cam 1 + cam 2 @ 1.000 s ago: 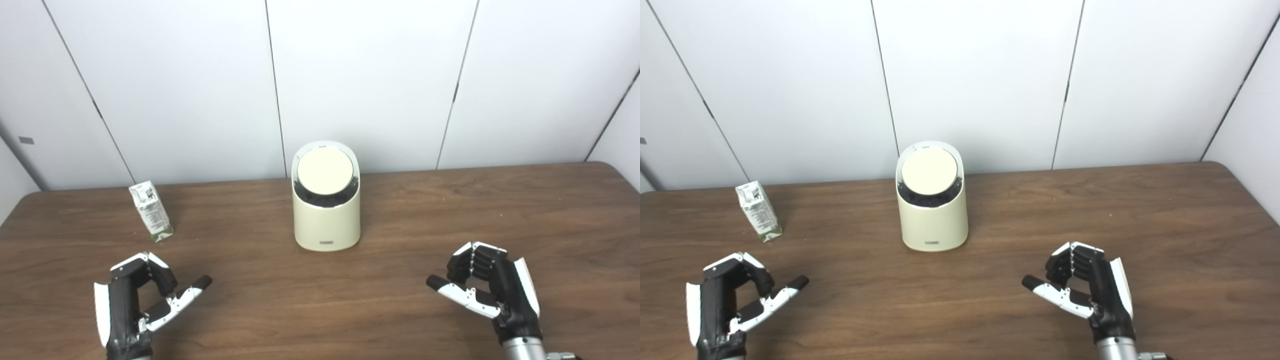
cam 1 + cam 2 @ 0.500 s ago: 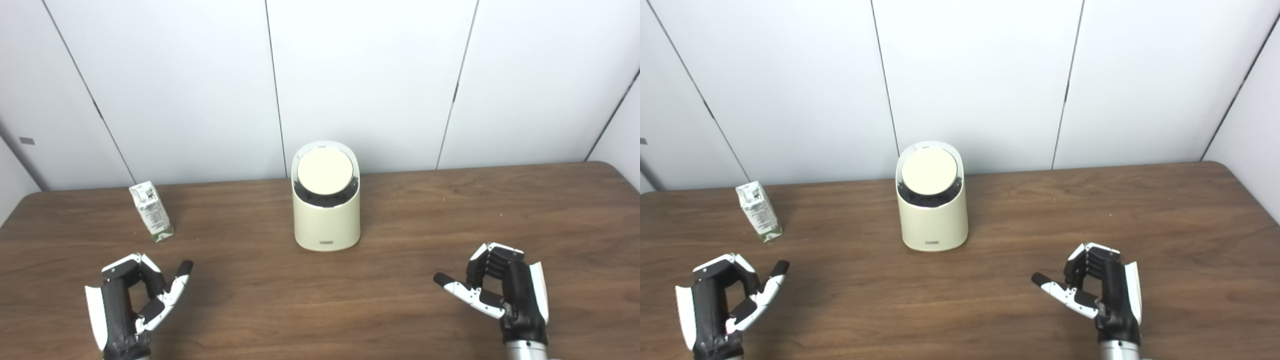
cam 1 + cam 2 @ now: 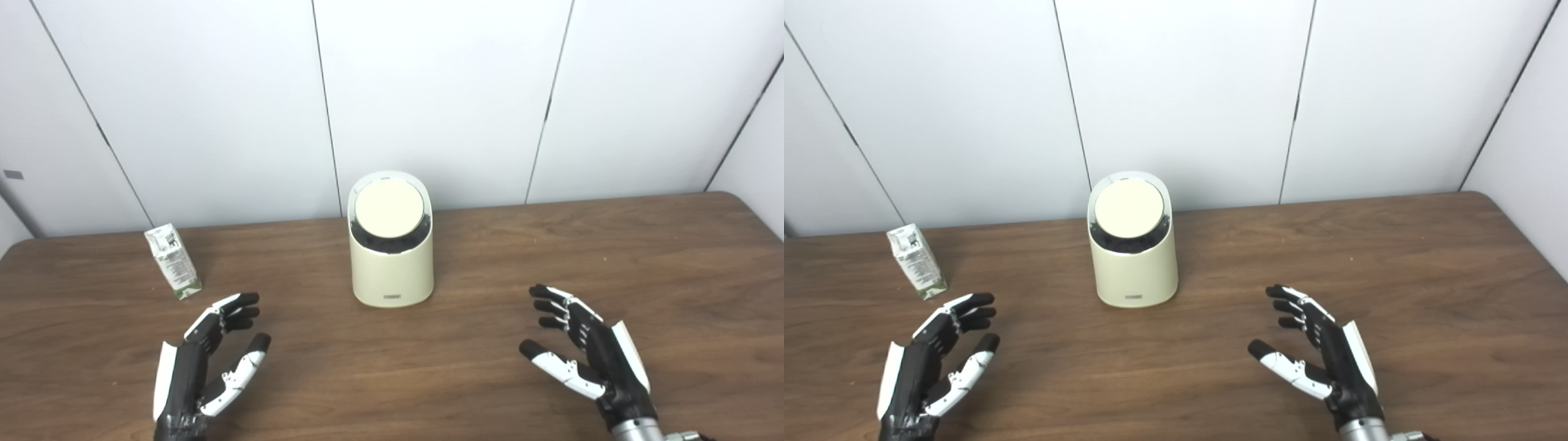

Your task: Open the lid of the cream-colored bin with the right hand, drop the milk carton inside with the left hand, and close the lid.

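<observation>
Bin (image 3: 391, 269): upright at mid-table, its round tilted lid (image 3: 389, 211) shut.
Milk carton (image 3: 173, 261): standing well left of the bin, untouched.
Right hand (image 3: 587, 352): fingers spread, empty, near-right of the bin.
Left hand (image 3: 207, 361): splayed, empty, near-left of the bin, just short of the carton.
Step in hand: the right hand's reach; best to arrive above the lid and press squarely, so the bin isn't shoved.
</observation>
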You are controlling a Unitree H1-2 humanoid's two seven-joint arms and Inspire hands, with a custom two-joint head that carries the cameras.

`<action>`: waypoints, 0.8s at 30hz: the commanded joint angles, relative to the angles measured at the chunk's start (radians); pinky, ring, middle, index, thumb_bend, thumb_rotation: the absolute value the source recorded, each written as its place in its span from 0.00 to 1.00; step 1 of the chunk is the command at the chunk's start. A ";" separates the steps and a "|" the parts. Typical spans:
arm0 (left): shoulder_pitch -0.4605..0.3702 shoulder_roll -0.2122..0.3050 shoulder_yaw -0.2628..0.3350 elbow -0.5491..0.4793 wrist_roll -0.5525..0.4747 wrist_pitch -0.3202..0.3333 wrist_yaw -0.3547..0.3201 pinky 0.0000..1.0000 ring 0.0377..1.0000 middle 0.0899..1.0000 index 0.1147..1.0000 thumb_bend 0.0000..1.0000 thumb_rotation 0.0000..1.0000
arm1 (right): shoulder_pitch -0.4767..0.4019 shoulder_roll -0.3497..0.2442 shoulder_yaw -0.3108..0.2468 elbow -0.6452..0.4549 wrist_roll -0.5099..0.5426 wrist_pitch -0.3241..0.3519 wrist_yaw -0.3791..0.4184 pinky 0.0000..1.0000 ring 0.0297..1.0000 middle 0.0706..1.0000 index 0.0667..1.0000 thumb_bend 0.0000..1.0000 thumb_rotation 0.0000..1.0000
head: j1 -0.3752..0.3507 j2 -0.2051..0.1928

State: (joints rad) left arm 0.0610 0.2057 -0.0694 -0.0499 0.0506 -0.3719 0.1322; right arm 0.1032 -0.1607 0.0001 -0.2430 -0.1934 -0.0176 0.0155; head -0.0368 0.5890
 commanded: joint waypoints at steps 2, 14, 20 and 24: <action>0.070 -0.009 -0.006 0.021 -0.077 0.029 -0.070 0.99 1.00 1.00 1.00 0.63 0.74 | -0.014 -0.019 0.012 -0.062 0.019 0.029 0.043 0.84 0.94 0.97 0.98 0.63 0.87 | 0.002 0.007; 0.093 -0.064 0.033 -0.075 -0.102 0.131 -0.144 1.00 1.00 1.00 1.00 0.75 0.85 | -0.116 -0.026 0.006 -0.063 0.021 0.065 0.046 0.93 0.99 1.00 1.00 0.80 0.75 | 0.010 0.037; 0.101 -0.091 0.054 -0.074 -0.091 0.124 -0.144 1.00 1.00 1.00 1.00 0.72 0.81 | -0.226 0.005 0.015 -0.038 0.004 0.100 0.033 0.93 0.99 1.00 1.00 0.89 0.62 | 0.016 0.035; 0.115 -0.105 0.056 -0.082 -0.085 0.129 -0.147 1.00 1.00 1.00 1.00 0.70 0.80 | -0.334 0.002 0.040 -0.049 -0.058 0.184 0.050 0.89 0.96 0.98 1.00 0.91 0.63 | 0.023 0.030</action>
State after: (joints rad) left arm 0.1368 0.1205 -0.0065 -0.1391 -0.0403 -0.2278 -0.0139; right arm -0.1639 -0.1531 0.0401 -0.2591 -0.2322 0.1579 0.0666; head -0.0138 0.6182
